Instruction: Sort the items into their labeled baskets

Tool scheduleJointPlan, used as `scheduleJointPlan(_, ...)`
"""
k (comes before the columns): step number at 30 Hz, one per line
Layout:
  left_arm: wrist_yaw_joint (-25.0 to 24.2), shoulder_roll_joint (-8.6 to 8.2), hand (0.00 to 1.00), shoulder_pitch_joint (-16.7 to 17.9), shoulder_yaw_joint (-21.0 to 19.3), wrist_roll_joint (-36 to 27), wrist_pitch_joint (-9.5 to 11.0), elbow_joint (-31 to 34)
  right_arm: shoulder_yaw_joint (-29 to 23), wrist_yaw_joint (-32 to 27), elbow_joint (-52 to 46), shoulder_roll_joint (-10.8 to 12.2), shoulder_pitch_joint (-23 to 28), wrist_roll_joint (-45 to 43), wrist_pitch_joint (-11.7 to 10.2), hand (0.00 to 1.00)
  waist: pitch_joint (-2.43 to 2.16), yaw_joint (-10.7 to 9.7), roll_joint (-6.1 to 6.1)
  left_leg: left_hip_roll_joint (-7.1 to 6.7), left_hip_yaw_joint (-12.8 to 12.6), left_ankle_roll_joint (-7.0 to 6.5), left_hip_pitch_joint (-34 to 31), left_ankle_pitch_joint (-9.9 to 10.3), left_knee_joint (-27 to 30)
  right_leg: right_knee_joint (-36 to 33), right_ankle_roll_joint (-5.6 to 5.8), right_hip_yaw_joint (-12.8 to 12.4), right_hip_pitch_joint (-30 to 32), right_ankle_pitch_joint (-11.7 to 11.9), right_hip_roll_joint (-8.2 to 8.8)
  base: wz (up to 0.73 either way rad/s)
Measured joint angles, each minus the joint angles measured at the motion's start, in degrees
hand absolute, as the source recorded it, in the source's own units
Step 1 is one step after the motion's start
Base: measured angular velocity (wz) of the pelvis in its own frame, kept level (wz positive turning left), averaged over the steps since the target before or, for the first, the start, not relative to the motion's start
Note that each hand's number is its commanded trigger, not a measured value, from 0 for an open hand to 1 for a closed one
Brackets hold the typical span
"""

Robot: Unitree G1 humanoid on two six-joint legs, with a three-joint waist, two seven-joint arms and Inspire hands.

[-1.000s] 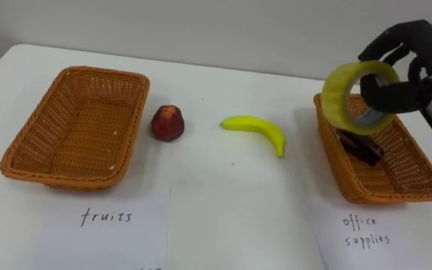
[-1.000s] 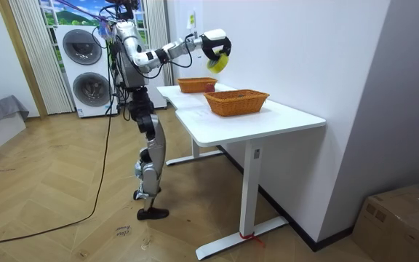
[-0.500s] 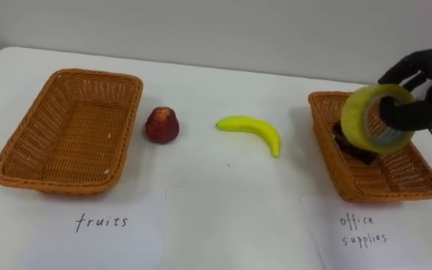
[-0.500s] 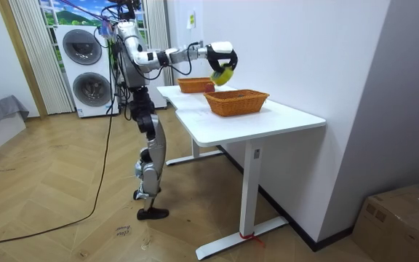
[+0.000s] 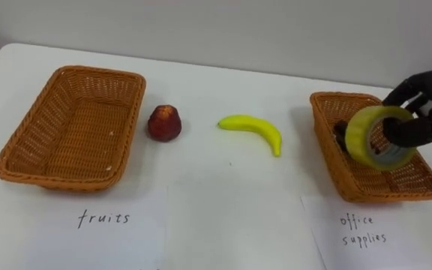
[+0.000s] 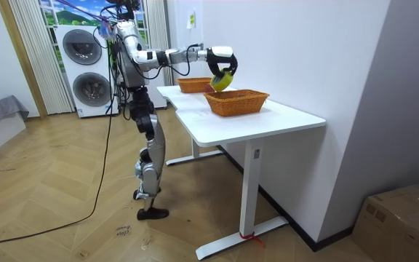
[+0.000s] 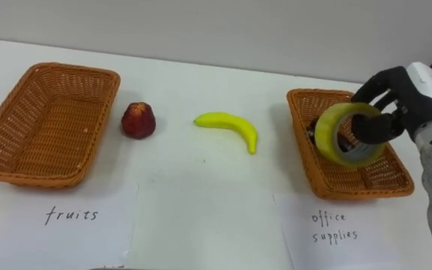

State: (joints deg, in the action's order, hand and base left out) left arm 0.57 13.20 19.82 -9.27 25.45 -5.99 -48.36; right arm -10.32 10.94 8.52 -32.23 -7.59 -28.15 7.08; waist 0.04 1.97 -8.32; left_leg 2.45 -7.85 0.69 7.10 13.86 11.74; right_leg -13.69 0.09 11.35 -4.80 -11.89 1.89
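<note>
Item: tape roll [image 5: 360, 136], an office supply.
Location: held above the inside of the right basket [image 5: 373, 195], which stands near the tabletop's [image 5: 223, 195] right edge. Its lower rim does not touch the basket floor.
Holder: right hand [image 5: 426, 86], with fingers curled over the roll's top and the thumb through its hole, clamped on it.
Appearance: a thick yellow-green ring with a grey core showing in the opening, held on edge with the open face turned toward the camera.
Handling, judged: light and stiff, not fragile. The smooth outer wrap is likely slippery, and the round shape may roll if it is set down on edge.
Best hold, judged: hooked through the hole as it is now, or pinched across the ring wall.
Basket contents: a dark object [image 5: 340, 132] lies behind the roll, its kind unclear.
Fruit outstanding: the red fruit [image 5: 164, 123] is just beside the left basket [image 5: 58, 178], and the banana [image 5: 253, 129] is mid-tabletop. Both lie on the bare top.
Left basket: holds nothing and stands toward the left edge.
Markers: a paper sheet [image 5: 103, 221] lies at the near edge before each basket.
</note>
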Motion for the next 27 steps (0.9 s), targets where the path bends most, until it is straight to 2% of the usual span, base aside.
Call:
scheduleJointPlan(5, 0.0, 0.02, 0.0, 0.09, 0.0, -0.02, 0.0, 0.64, 0.0, 0.02, 0.06, 0.0, 0.0, -0.43, 0.0, 1.0, 0.32, 0.0, 0.58, 0.01, 0.03, 0.0, -0.1, 0.0, 0.01, 0.02, 0.0, 0.2, 0.04, 0.0, 0.0, 0.0)
scheduleJointPlan(15, 0.04, 0.1, 0.0, 0.82, 0.0, 0.0, 0.0, 0.59, 0.0, -0.81, 0.06, 0.01, 0.0, -0.39, -0.04, 1.0, 0.14, 0.0, 1.06, 0.02, 0.11, 0.0, 0.08, -0.01, 0.01, 0.12, 0.0, 0.38, -0.3, 0.02, 0.0, 0.0)
scheduleJointPlan(17, 0.09, 0.11, 0.0, 1.25, 0.0, 0.0, 0.0, 0.57, 0.0, -1.35, 0.06, 0.0, 0.01, -0.39, -0.05, 0.68, 0.14, 0.02, 1.07, 0.02, 0.11, 0.0, 0.17, -0.01, 0.0, 0.12, 0.0, 0.37, -0.36, 0.02, 0.0, 0.0)
scheduleJointPlan(18, 0.09, 0.11, 0.0, 1.29, 0.0, -0.01, 0.0, 0.53, 0.0, -1.48, 0.06, 0.01, 0.01, -0.36, -0.06, 0.22, 0.14, 0.02, 1.07, 0.02, 0.11, 0.0, 0.15, -0.01, 0.0, 0.12, 0.0, 0.38, -0.36, 0.02, 0.01, 0.0)
scheduleJointPlan(19, 0.1, 0.12, 0.0, 1.32, 0.0, -0.01, 0.0, 0.45, 0.0, -1.65, 0.06, 0.0, 0.0, -0.33, -0.07, 0.0, 0.16, 0.07, 1.09, 0.02, 0.12, 0.0, 0.13, -0.01, 0.0, 0.11, -0.01, 0.38, -0.34, 0.03, 0.01, 0.0)
scheduleJointPlan(27, 0.18, 0.43, 0.0, 1.39, 0.0, -0.05, 0.03, 0.54, 0.07, -1.66, 0.28, 0.0, 0.2, 0.76, -0.07, 0.0, 0.12, 0.11, 1.07, 0.02, 0.11, 0.0, -0.17, -0.01, -0.02, 0.09, -0.04, 0.39, -0.04, 0.05, 0.01, 0.0)
